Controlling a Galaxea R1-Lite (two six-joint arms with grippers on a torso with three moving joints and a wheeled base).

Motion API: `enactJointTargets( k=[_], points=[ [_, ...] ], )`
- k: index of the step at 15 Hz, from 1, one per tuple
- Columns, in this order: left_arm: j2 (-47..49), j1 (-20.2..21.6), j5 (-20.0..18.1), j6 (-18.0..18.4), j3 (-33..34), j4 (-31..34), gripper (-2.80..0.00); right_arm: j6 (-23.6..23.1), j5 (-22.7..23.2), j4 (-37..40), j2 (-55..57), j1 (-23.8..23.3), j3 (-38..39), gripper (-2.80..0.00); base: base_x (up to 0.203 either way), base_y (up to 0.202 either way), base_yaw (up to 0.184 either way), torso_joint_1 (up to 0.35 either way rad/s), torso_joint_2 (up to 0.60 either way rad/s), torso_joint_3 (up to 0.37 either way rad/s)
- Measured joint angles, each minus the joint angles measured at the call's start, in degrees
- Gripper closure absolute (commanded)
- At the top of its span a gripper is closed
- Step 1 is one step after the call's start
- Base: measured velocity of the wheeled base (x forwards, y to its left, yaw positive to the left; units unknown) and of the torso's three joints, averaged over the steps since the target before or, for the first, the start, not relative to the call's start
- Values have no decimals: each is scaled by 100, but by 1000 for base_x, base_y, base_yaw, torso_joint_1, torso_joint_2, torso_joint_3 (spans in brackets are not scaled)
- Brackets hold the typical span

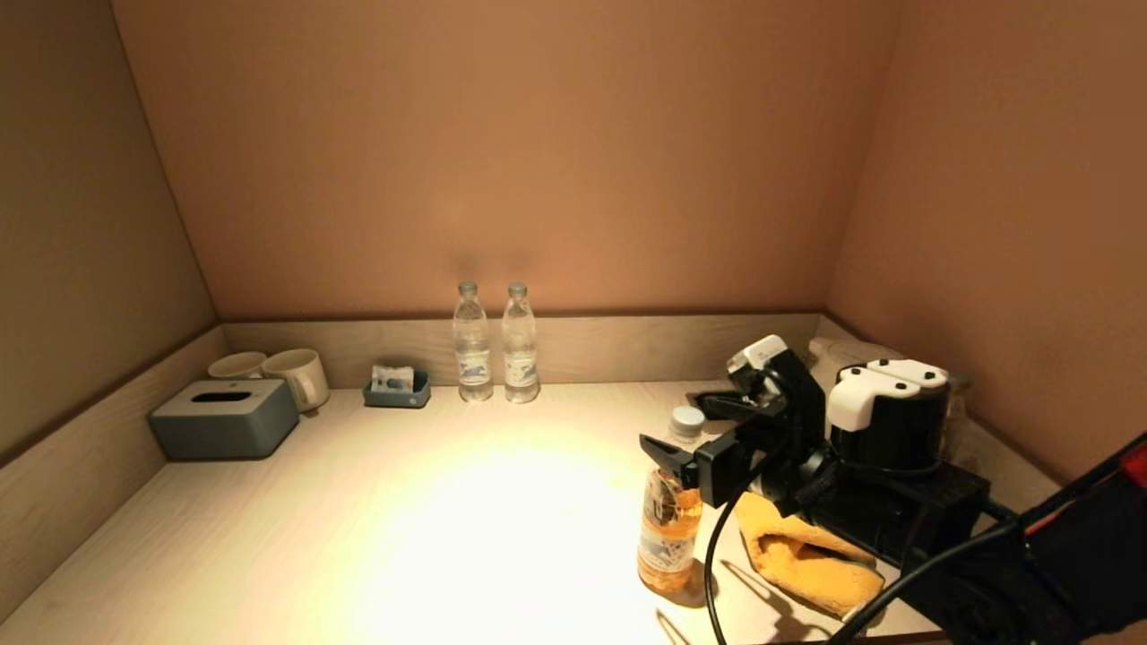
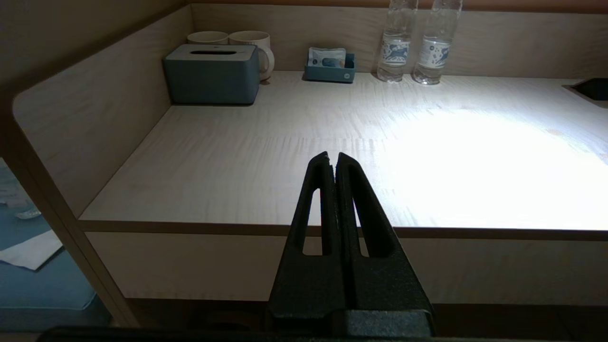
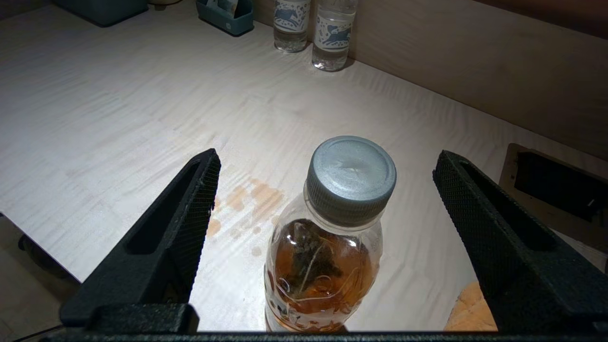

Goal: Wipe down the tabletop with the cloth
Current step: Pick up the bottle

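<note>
An orange cloth [image 1: 806, 555] lies crumpled on the pale wooden tabletop [image 1: 448, 502] at the front right, under my right arm; its edge shows in the right wrist view [image 3: 470, 308]. My right gripper [image 1: 690, 430] is open, its jaws spread either side of the top of a tea bottle [image 1: 668, 528] with a grey cap [image 3: 350, 175], not touching it. Amber spill spots [image 3: 247, 199] lie on the table just beyond the bottle. My left gripper [image 2: 332, 159] is shut and empty, held before the table's front edge.
A grey tissue box [image 1: 224, 418], two mugs [image 1: 300, 376], a small blue tray [image 1: 397, 390] and two water bottles [image 1: 493, 345] line the back wall. A pale kettle [image 1: 887, 412] and a socket recess [image 3: 555, 190] are at the right.
</note>
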Motion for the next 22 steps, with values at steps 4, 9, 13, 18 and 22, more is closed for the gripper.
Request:
enactJointTargets(
  k=[4, 9, 13, 18, 22],
  points=[
    [0, 0, 3, 2, 0, 0, 0, 11, -12, -447, 296, 2, -94, -280, 0, 0, 0, 0, 0, 0],
    [0, 2, 2, 0, 0, 0, 0, 16, -14, -601, 502, 5, -220, -280, 0, 0, 0, 0, 0, 0],
    [0, -1, 2, 0, 0, 0, 0, 17, -12, -599, 576, 5, -243, -280, 0, 0, 0, 0, 0, 0],
    [0, 2, 2, 0, 0, 0, 0, 41, -14, -610, 626, -15, -245, -280, 0, 0, 0, 0, 0, 0],
    [0, 0, 2, -2, 0, 0, 0, 50, -14, -615, 668, -55, -250, -280, 0, 0, 0, 0, 0, 0]
  ],
)
